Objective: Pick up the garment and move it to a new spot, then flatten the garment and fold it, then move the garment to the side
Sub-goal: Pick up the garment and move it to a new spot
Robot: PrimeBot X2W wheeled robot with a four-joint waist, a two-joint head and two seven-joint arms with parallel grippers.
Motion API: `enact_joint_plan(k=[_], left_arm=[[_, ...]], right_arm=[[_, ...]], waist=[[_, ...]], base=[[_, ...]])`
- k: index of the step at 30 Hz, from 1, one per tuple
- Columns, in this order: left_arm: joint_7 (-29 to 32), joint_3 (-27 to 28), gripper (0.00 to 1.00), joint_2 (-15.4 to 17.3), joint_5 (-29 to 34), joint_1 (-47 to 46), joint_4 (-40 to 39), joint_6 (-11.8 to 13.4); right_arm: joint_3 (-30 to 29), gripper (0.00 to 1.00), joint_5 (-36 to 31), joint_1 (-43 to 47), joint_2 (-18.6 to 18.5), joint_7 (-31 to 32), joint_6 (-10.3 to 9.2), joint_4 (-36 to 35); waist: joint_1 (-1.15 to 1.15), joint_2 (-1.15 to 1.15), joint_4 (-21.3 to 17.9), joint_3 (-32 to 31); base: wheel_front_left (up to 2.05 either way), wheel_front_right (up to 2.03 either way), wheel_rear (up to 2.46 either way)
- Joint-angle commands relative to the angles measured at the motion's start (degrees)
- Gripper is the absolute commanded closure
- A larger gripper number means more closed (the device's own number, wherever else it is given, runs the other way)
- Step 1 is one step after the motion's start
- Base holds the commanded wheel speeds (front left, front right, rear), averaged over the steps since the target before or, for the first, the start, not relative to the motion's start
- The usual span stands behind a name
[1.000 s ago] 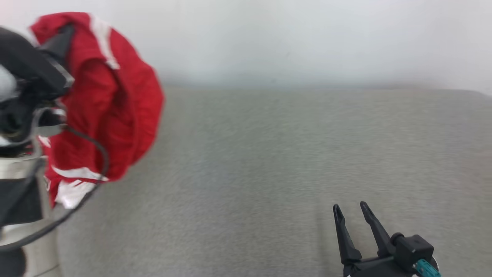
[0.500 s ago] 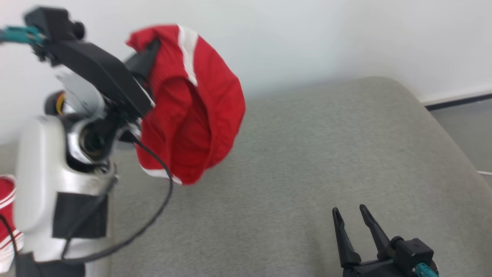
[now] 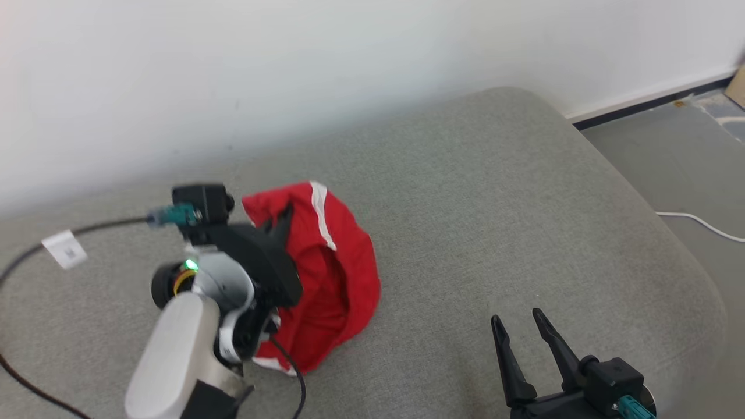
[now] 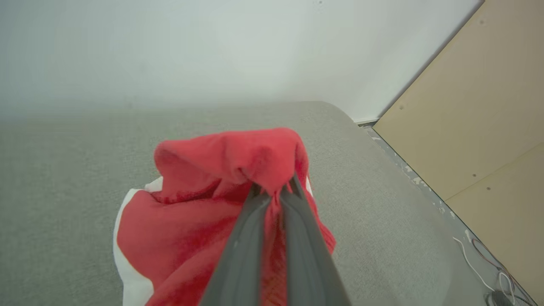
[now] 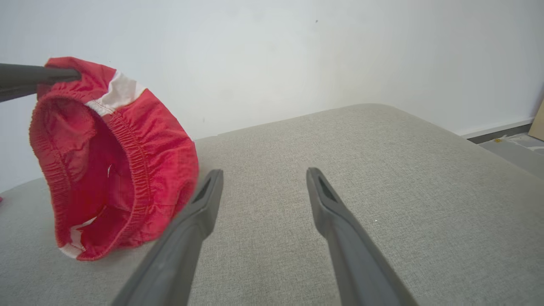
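Red and bunched, found garment (image 3: 337,273) pinched at waistband by left gripper (image 4: 274,189), hanging low over grey cushion (image 3: 495,203). Noted right gripper (image 3: 515,316) spread, well apart. Judged single-point hold likely to drop it crumpled.
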Motion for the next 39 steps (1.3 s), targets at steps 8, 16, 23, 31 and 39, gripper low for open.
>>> enact_joint_plan(k=[8,16,23,31,39], left_arm=[[-8.29,-4.86,0.00,-0.07,-4.30,1.31,12.23,-0.76],[-22.77,-7.77,0.00,0.25,-1.82,4.64,11.40,-1.21],[-32.79,-7.95,0.00,2.99,1.36,11.36,6.65,-1.16],[-35.86,-2.94,0.00,5.75,5.86,23.45,-5.23,0.38],[-35.88,4.87,0.00,4.15,11.71,34.68,-13.18,-0.52]], right_arm=[[0.75,0.00,-0.99,0.91,-0.04,1.11,-0.10,-1.27],[-3.07,0.00,-2.02,3.01,-0.04,1.85,-0.11,-2.47],[-5.15,0.00,-2.94,4.10,-0.04,2.32,-0.11,-3.69],[-8.93,0.00,-4.12,5.39,-0.03,1.91,-0.11,-4.50],[-10.16,0.00,-5.10,5.97,-0.19,0.68,-0.11,-3.39]], waist=[[0.00,0.00,-0.94,1.12],[0.00,0.00,4.35,-0.93],[0.00,0.00,9.84,-2.79],[0.00,0.00,16.44,-4.01],[0.00,0.00,19.68,-4.79]], base=[[0.00,0.00,0.00],[0.00,0.00,0.00],[0.00,0.00,0.00],[0.00,0.00,0.00],[0.00,0.00,0.00]])
